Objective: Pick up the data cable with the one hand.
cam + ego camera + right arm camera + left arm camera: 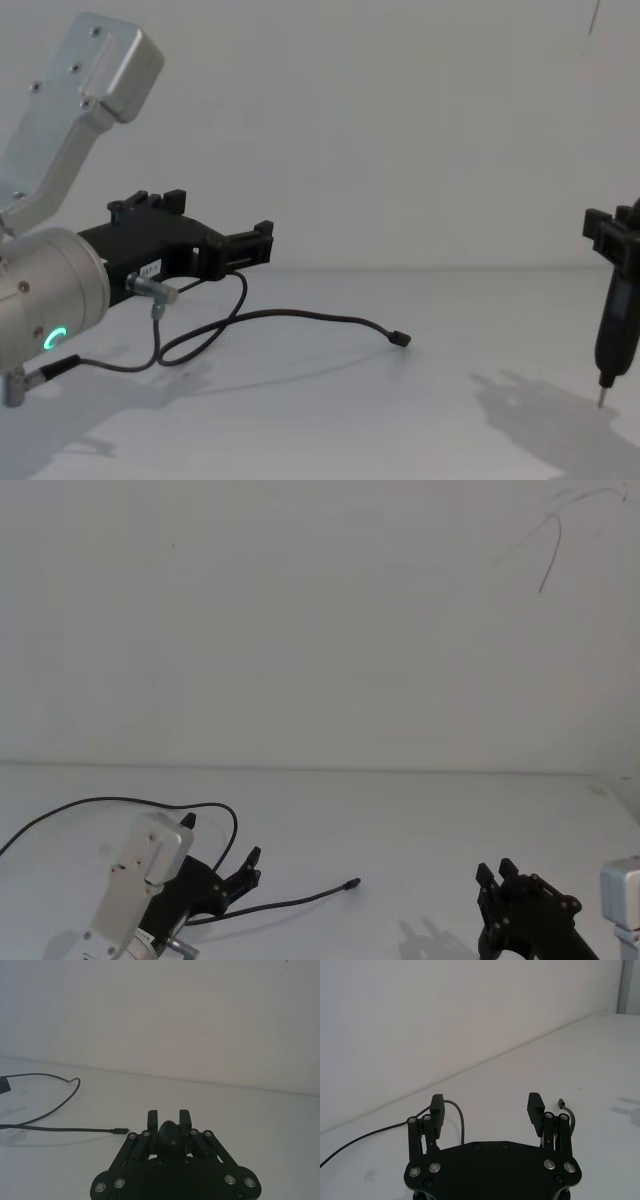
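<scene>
The data cable (225, 815) is a thin black cord looping across the white table from the left, and its small plug (352, 884) lies toward the middle. My left gripper (222, 842) hovers open well above the cable's loop, with nothing gripped. In the left wrist view the left gripper (486, 1106) stands wide, the cable (460, 1116) curving past one finger and the plug (561, 1103) beyond the other. From the chest the left gripper (222, 222) hangs over the cable (300, 317). My right gripper (495, 872) sits shut at the front right, away from the cable (55, 1106).
The white table (420, 820) meets a plain white wall along its back edge. A thin dark mark (548, 565) shows high on the wall at the right. Below my right arm a slim black tool with a metal tip (612, 340) points down at the table.
</scene>
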Robot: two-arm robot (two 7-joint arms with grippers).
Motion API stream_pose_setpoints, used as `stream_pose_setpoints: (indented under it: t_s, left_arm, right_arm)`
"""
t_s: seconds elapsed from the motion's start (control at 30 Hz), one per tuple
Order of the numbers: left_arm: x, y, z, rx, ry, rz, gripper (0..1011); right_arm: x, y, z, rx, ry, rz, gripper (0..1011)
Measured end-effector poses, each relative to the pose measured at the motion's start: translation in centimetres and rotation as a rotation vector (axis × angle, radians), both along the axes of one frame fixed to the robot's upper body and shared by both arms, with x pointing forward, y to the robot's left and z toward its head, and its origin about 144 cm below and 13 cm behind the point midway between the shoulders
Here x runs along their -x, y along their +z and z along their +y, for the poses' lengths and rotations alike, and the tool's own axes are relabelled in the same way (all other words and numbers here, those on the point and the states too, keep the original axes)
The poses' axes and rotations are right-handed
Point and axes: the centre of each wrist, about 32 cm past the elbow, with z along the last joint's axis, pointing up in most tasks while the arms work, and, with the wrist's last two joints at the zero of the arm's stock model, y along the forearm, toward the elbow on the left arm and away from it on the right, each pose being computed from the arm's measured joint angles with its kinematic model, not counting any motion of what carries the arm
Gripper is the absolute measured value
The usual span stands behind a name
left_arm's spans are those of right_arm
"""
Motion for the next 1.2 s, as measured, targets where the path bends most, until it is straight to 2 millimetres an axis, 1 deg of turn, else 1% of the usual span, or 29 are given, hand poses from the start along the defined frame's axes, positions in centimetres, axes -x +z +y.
stream_pose_setpoints:
  t_s: [0.7, 0.93, 1.2]
  left_arm:
    - [-0.1, 0.1, 0.1, -0.007, -0.013, -0.001, 1001]
    - [-0.6, 0.8, 0.6, -0.046, -0.065, 0.002, 1001]
    - [-1.5, 1.9, 1.6, -0.106, -0.166, 0.017, 1001]
  right_arm:
    - [0.0, 0.0, 0.0, 0.000, 0.000, 0.000, 251]
    - [0.0, 0.0, 0.0, 0.000, 0.000, 0.000, 251]
    - [0.0, 0.0, 0.0, 0.000, 0.000, 0.000, 251]
